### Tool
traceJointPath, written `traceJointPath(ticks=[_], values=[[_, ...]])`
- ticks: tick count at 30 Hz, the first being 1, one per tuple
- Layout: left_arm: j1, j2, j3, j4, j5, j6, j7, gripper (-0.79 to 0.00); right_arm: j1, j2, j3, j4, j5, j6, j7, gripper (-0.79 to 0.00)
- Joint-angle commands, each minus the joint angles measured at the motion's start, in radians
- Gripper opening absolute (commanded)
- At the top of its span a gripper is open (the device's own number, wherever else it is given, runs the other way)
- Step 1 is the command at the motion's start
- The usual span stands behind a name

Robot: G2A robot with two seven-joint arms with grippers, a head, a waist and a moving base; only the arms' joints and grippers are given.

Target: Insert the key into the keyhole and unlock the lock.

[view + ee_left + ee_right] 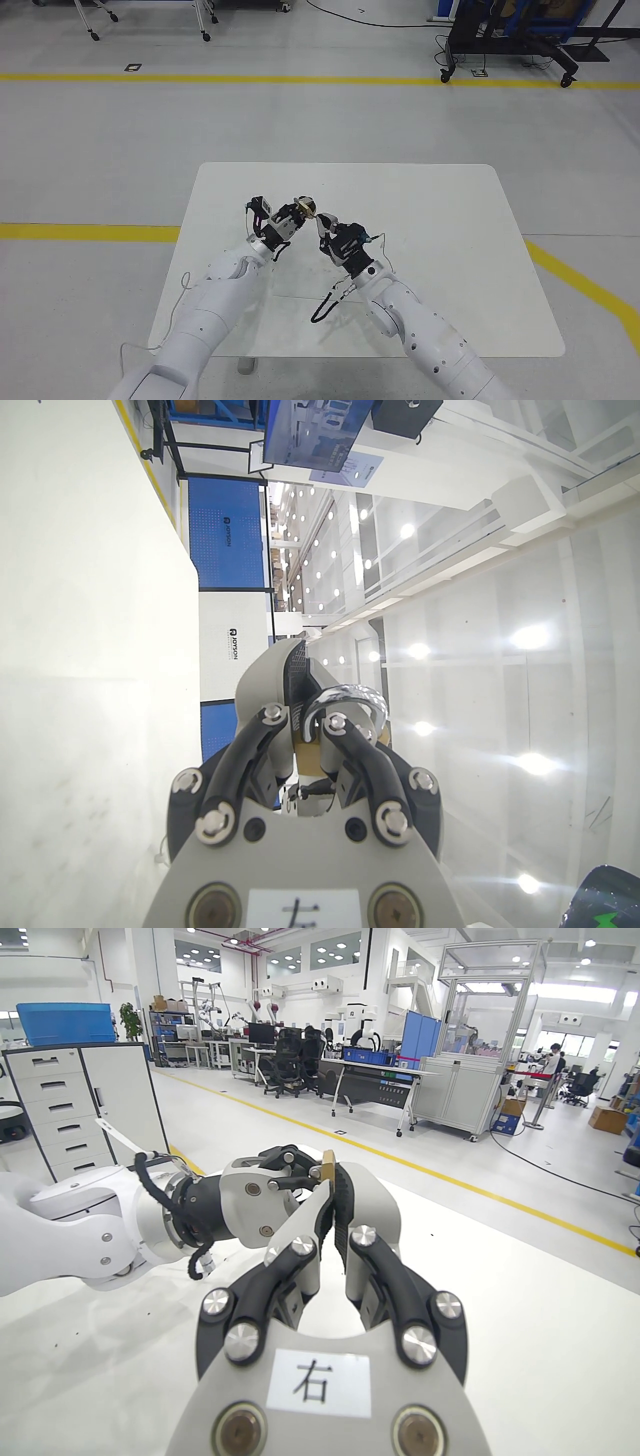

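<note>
A brass padlock [309, 754] with a silver shackle [350, 696] is held above the white table [440, 200], with my left gripper [320, 720] shut on its body. From above, the padlock [306, 207] shows between the two grippers, the left gripper [287, 217] on one side and the right gripper [324, 224] on the other. In the right wrist view, my right gripper [332, 1208] has its pads pressed together right at the padlock's brass edge [328, 1167]. The key is hidden between those pads.
Both arms meet over the table's middle, toward its far half. A black cable [325, 300] hangs along the right forearm. The table's right half [470, 260] and front lie bare. Yellow floor lines and carts lie beyond the far edge.
</note>
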Motion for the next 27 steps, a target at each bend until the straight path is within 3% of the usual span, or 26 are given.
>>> traceJointPath(ticks=[1,27], values=[[0.0,-0.002,-0.003,0.001,-0.014,0.018,-0.007,-0.785,-0.002,-0.002,-0.002,0.003,-0.016,0.017,-0.01,-0.785],[-0.012,-0.01,-0.016,0.024,-0.002,0.05,-0.038,-0.785,-0.005,-0.027,-0.003,0.023,-0.063,0.037,-0.036,-0.785]])
